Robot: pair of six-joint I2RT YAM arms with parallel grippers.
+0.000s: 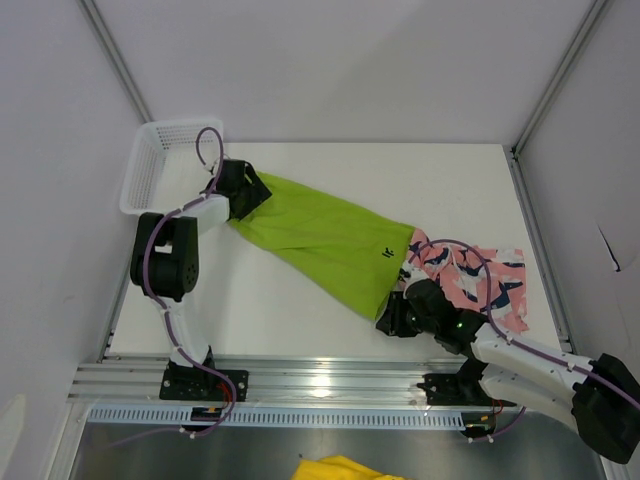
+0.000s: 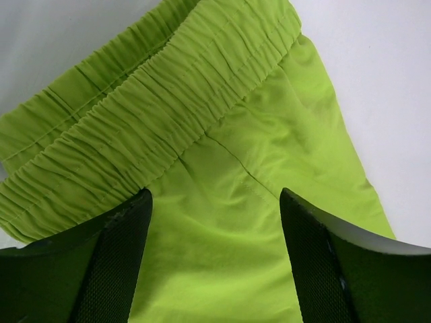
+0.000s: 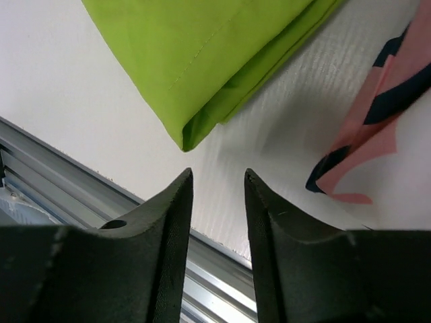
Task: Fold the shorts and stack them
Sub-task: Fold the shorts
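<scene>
Green shorts (image 1: 325, 240) lie flat on the table (image 1: 450, 180), a basket (image 1: 150, 165) near their waistband and pink shorts (image 1: 480, 275) touching their hem. The left gripper (image 2: 215, 222) hovers over the waistband, jaws wide apart. The right gripper (image 3: 217, 195), narrowly parted and empty, sits just off the hem corner.

1. Your lime green shorts (image 1: 320, 235) are one plain, bright yellow-green all over, with a single small dark mark near the end by the pink pair.
2. Your pink shorts (image 1: 480, 275) have a soft pink ground scattered with navy-and-white shapes.
3. The basket (image 1: 150, 165) you see at the far left is white, in a fine mesh pattern.
4. Your table (image 1: 300, 310) is plain white.
5. Your left gripper (image 2: 215, 195) and right gripper (image 3: 217, 176) are black, with finely textured finger faces.
6. The rail (image 1: 320, 378) along your near edge is silver-grey.
7. A yellow scrap (image 1: 345, 468) shows at the bottom edge.
</scene>
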